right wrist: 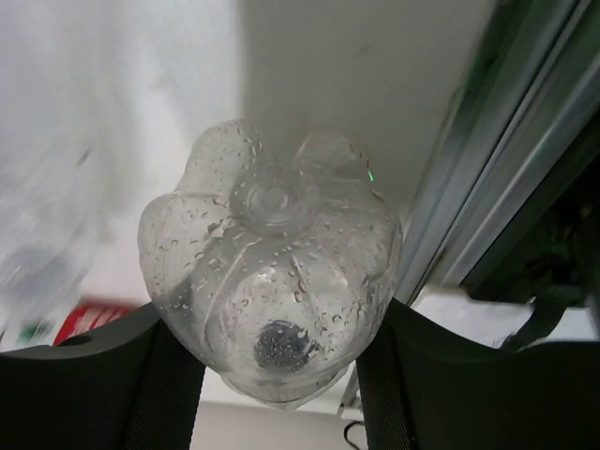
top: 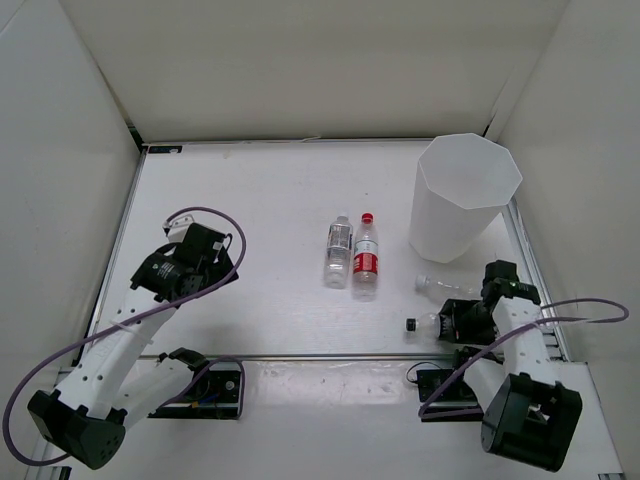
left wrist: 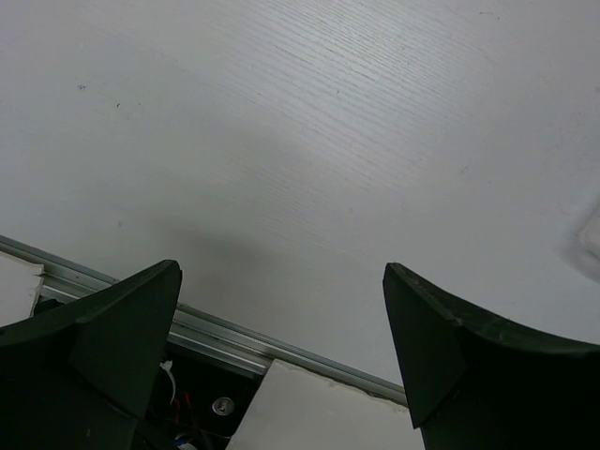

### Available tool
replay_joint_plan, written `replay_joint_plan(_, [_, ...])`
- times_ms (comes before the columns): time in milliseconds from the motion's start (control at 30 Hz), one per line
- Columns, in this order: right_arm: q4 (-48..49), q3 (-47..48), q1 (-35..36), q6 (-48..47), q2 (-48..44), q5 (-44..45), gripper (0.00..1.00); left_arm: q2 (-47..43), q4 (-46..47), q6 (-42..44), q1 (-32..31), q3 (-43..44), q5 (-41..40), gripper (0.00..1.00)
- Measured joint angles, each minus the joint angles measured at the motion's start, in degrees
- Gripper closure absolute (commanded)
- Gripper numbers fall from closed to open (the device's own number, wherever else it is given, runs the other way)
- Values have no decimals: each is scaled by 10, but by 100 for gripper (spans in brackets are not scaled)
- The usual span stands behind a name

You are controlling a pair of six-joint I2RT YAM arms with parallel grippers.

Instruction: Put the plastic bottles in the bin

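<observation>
Right wrist cam: right gripper (right wrist: 274,317) is clamped on the dark-capped bottle (right wrist: 272,281), fingers pressed against both sides. The bottle's base faces the lens, w/ droplets inside. Top view: that bottle is horizontal at the near-right part of the table (top: 250,200), cap pointing left. The bin (top: 465,195) stands upright beyond it at back right. Another clear bottle (top: 441,287) lies betw. the held one and the bin, near the bin's foot. Mid-table, the red-cap bottle (top: 366,257) and white-cap bottle (top: 339,251) lie side by side, touching or nearly so, caps away from the arms. Left gripper (left wrist: 281,281) is spread wide, nothing betw. its fingers, above the table at left.
</observation>
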Motion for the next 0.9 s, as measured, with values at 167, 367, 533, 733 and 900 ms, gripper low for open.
replay_joint_plan(167, [-84,127,1,-33,-71,-54,70,-1,0,0,0,-6,0,0])
replay_joint_plan(367, [-86,455,2,-71,-96,-96,72,-1,6,8,0,-10,7,0])
replay_joint_plan(533, [-37,685,14,-153,4,-73,80,4,27,22,-14,-10,26,0])
replay_joint_plan(733, [15,905,82,-286,223,83,64,32,35,35,-33,-10,42,0])
replay_joint_plan(900, [15,900,111,-357,304,173,0,35,34,41,-34,-10,46,0])
